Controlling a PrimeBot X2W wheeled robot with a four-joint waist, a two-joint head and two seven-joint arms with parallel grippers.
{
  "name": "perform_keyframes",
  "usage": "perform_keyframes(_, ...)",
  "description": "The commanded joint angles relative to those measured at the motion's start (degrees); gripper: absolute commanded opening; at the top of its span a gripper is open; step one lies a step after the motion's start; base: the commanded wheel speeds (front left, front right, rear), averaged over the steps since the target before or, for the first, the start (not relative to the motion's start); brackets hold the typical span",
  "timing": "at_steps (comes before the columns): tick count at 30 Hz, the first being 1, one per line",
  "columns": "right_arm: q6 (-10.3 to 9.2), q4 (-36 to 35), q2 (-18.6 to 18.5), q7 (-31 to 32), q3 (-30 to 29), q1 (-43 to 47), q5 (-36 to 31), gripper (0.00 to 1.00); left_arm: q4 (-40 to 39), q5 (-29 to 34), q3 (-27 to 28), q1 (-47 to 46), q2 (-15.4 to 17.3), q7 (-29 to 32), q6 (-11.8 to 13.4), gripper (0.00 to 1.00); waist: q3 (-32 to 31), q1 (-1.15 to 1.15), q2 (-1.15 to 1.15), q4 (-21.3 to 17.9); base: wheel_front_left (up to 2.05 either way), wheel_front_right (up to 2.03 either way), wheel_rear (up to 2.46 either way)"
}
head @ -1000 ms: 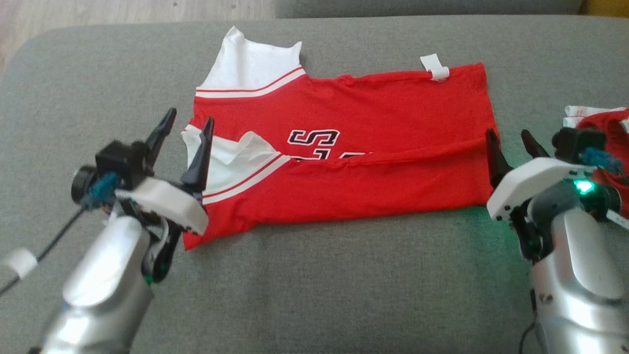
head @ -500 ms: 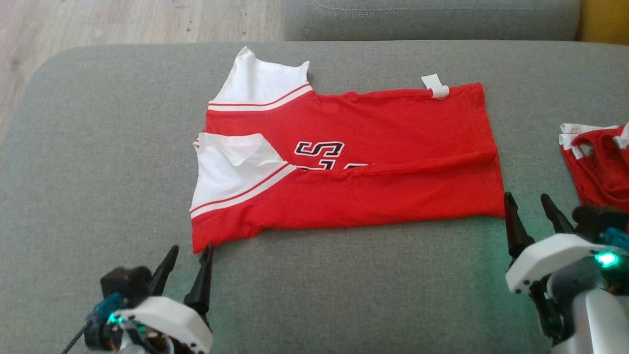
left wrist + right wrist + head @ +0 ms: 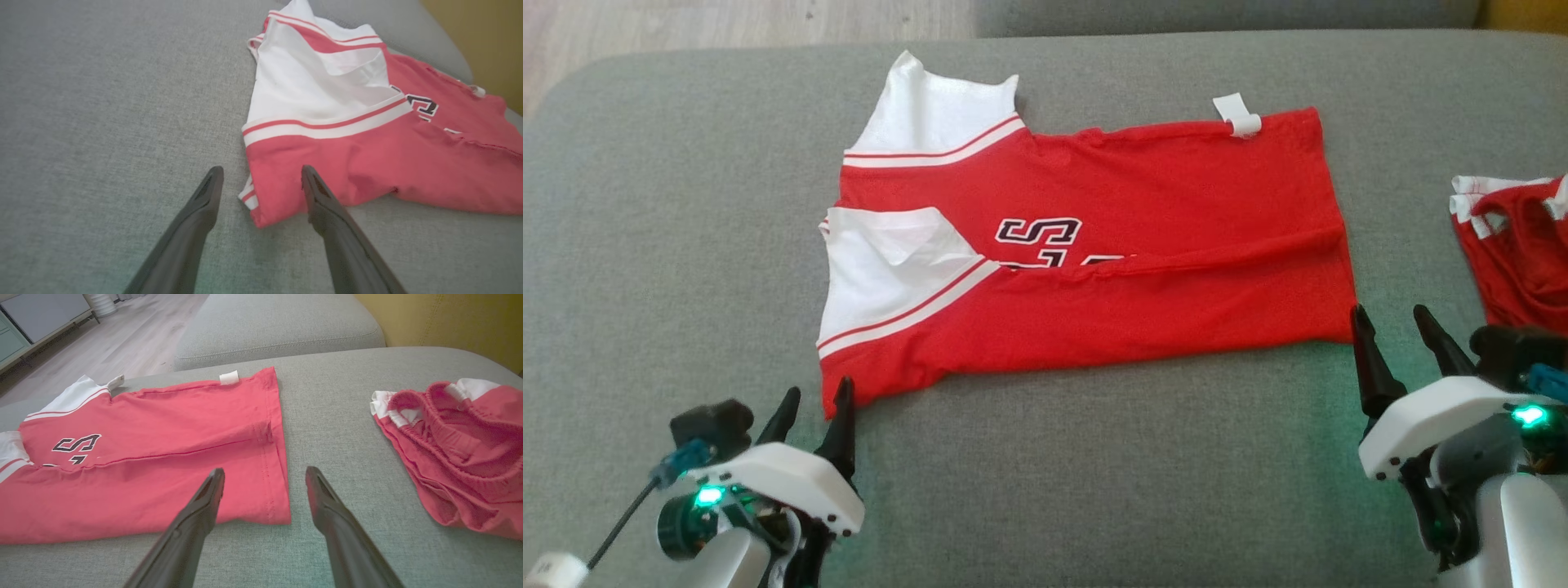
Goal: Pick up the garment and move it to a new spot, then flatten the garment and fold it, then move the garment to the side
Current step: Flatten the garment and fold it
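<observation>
The garment (image 3: 1143,220) is a red shirt with white sleeves and black lettering, lying partly folded lengthwise on the grey cushion (image 3: 1094,474). My left gripper (image 3: 815,398) is open just short of the shirt's near left corner; in the left wrist view that corner (image 3: 265,208) sits between the two fingers (image 3: 261,175). My right gripper (image 3: 1390,320) is open at the shirt's near right corner, and in the right wrist view the hem corner (image 3: 278,506) lies between the tips (image 3: 263,473). Neither gripper holds anything.
A second red garment with white trim and a red elastic waistband (image 3: 1515,245) (image 3: 453,445) lies bunched at the right edge of the cushion. Another grey cushion (image 3: 278,330) sits behind, with wood floor (image 3: 727,20) beyond it and a yellow surface (image 3: 441,318) at the far right.
Both arms have drawn back toward me from the shirt's side edges to its near corners. The head camera shifted between frames. The shirt has not moved, except that its near white sleeve now lies flatter.
</observation>
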Motion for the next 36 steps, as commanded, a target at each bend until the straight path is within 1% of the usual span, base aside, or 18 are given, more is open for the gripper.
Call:
perform_keyframes(1, 0.37, -2.2, -0.3, 0.3, 1.4, -2.7, 0.0, 1.0, -0.2, -0.2, 1.7, -2.7, 0.7, 0.6, -0.3, 1.0, 0.4, 0.0, 0.0, -0.2, 0.0, 0.0, 0.0)
perform_keyframes(8, 0.37, -0.3, -0.3, 0.6, 0.8, -4.4, -0.7, 1.0, 3.5, -0.7, 0.5, -4.5, -0.7, 1.9, -1.2, 1.0, 1.1, 0.0, 0.0, -0.4, 0.0, 0.0, 0.0)
perform_keyframes(9, 0.37, 0.1, -0.3, 0.6, 0.8, -4.7, -0.8, 1.0, 4.0, -0.8, 0.4, -4.7, -0.9, 2.1, -1.3, 0.95, 1.2, 0.0, 0.0, -0.3, 0.0, 0.0, 0.0)
perform_keyframes(10, 0.37, 0.6, -0.3, 0.7, 0.7, -5.0, -0.9, 1.0, 4.4, -0.9, 0.2, -5.0, -1.1, 2.3, -1.3, 0.83, 1.3, 0.0, 0.0, -0.3, 0.0, 0.0, 0.0)
perform_keyframes(11, 0.37, 1.0, -0.3, 0.8, 0.7, -5.3, -1.0, 1.0, 4.9, -0.9, 0.1, -5.2, -1.3, 2.3, -1.4, 0.62, 1.4, 0.0, 0.0, -0.3, 0.0, 0.0, 0.0)
perform_keyframes(12, 0.37, 1.5, -0.3, 0.8, 0.7, -5.6, -1.0, 1.0, 5.3, -0.9, 0.0, -5.5, -1.5, 2.2, -1.5, 0.46, 1.5, 0.0, 0.0, -0.3, 0.0, 0.0, 0.0)
perform_keyframes(13, 0.37, 1.9, -0.3, 0.8, 0.7, -5.9, -1.1, 1.0, 5.7, -0.9, -0.1, -5.8, -1.7, 2.2, -1.6, 0.36, 1.6, 0.0, 0.0, -0.3, 0.0, 0.0, 0.0)
perform_keyframes(14, 0.37, 2.4, -0.3, 1.0, 0.6, -6.2, -1.2, 1.0, 6.1, -0.9, -0.2, -6.1, -1.9, 2.1, -1.7, 0.22, 1.6, 0.0, 0.0, -0.2, 0.0, 0.0, 0.0)
perform_keyframes(15, 0.37, 3.0, -0.3, 1.1, 0.5, -6.4, -1.2, 1.0, 6.4, -1.0, -0.3, -6.3, -2.1, 2.1, -1.9, 0.04, 1.7, 0.0, 0.0, -0.2, 0.0, 0.0, 0.0)
perform_keyframes(16, 0.37, 3.6, -0.3, 1.3, 0.4, -6.7, -1.4, 1.0, 6.7, -1.0, -0.4, -6.6, -2.3, 2.1, -2.0, 0.0, 1.8, 0.0, 0.0, -0.2, 0.0, 0.0, 0.0)
perform_keyframes(21, 0.37, 7.3, -0.3, 2.2, -0.9, -7.9, -2.4, 1.0, 6.8, -0.6, -0.3, -7.5, -2.1, 0.9, -2.4, 0.0, 1.9, 0.0, 0.0, 0.1, 0.0, 0.0, 0.0)
perform_keyframes(29, 0.37, 13.9, -0.3, 2.1, -1.8, -10.4, -2.9, 1.0, 4.0, 0.5, 0.9, -7.8, -0.4, -1.6, -1.7, 0.0, 2.1, 0.0, 0.0, 1.1, 0.0, 0.0, 0.0)
perform_keyframes(31, 0.37, 16.2, -0.3, 2.3, -1.4, -11.2, -2.1, 1.0, 2.8, 0.8, 0.9, -7.8, 0.1, -1.9, -1.5, 0.0, 2.2, 0.0, 0.0, 1.3, 0.0, 0.0, 0.0)
perform_keyframes(32, 0.37, 17.4, -0.3, 2.4, -1.2, -11.6, -1.9, 0.94, 2.2, 0.8, 1.0, -7.7, 0.2, -2.0, -1.4, 0.0, 2.2, 0.0, 0.0, 1.4, 0.0, 0.0, 0.0)
perform_keyframes(33, 0.37, 18.6, -0.3, 2.4, -1.1, -12.0, -1.6, 0.8, 1.7, 0.9, 0.9, -7.7, 0.3, -2.0, -1.3, 0.0, 2.2, 0.0, 0.0, 1.5, 0.0, 0.0, 0.0)
perform_keyframes(35, 0.37, 20.8, -0.3, 2.3, -0.9, -12.8, -0.1, 0.36, 0.6, 1.1, 0.9, -7.6, 0.6, -1.9, -1.2, 0.0, 2.0, 0.0, 0.0, 1.7, 0.0, 0.0, 0.0)
perform_keyframes(36, 0.37, 21.8, -0.3, 2.1, -0.7, -13.2, 0.2, 0.22, 0.2, 1.1, 0.9, -7.6, 0.7, -1.9, -1.1, 0.0, 1.9, 0.0, 0.0, 1.7, 0.0, 0.0, 0.0)
